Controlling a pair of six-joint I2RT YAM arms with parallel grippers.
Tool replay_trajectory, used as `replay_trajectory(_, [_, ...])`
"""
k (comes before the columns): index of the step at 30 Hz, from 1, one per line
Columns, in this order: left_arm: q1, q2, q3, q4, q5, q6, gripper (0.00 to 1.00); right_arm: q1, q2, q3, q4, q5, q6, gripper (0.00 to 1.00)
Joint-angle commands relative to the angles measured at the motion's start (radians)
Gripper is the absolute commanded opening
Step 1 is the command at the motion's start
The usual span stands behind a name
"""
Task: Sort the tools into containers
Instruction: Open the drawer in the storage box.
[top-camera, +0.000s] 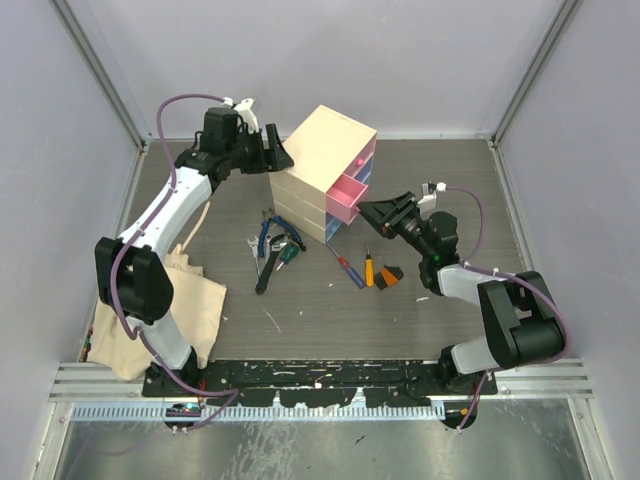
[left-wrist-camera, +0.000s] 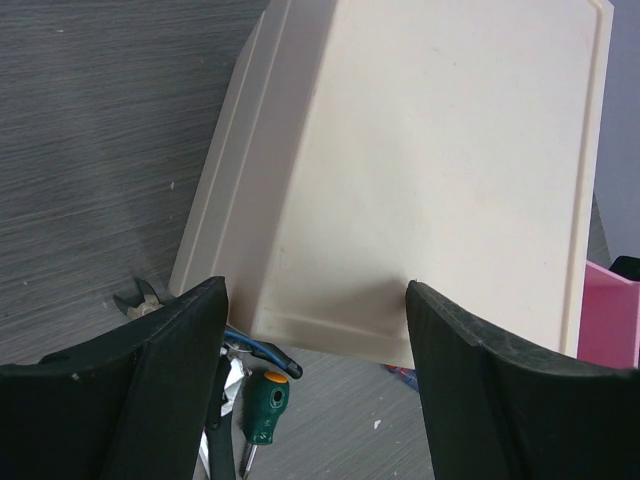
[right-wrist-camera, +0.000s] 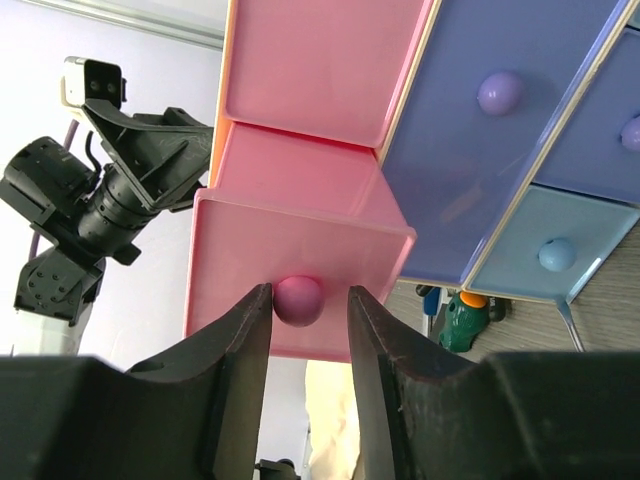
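Cream box-shaped drawer chest (top-camera: 325, 140) on grey table (top-camera: 450, 190). Pink plastic drawer (top-camera: 348, 190) pulled part-way out, likely to receive tools.

Right gripper (top-camera: 372, 212): arm stretched low, wrist level with drawer front. Jaws narrowly apart astride round pink knob (right-wrist-camera: 298, 298), gap visible on one side, not clamped.

Left gripper (top-camera: 278, 155): arm reaches over to chest's rear corner, probably bracing it against pull. Jaws wide apart, nothing held; contact unclear.

Unsorted on table before chest: blue-handled pliers (top-camera: 268, 232), green-handled screwdriver (top-camera: 288, 255), red-handled screwdriver (top-camera: 347, 268), orange-handled screwdriver (top-camera: 368, 270).
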Motion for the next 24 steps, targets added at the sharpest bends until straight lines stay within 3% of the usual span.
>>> replay_trajectory(1, [-0.001,0.022,0.017,-0.061,-0.016,0.040,0.72,-0.003,0.011,0.027,0.126,-0.022,0.038,0.40])
replay_trajectory(9, [-0.001,0.024,0.018,-0.064,-0.018,0.041,0.72,-0.002,0.020,0.009,0.186,-0.021,0.082,0.24])
replay_trajectory(24, [-0.002,0.019,0.019,-0.068,-0.025,0.047,0.72,-0.034,-0.155,-0.082,-0.001,0.038,0.009,0.21])
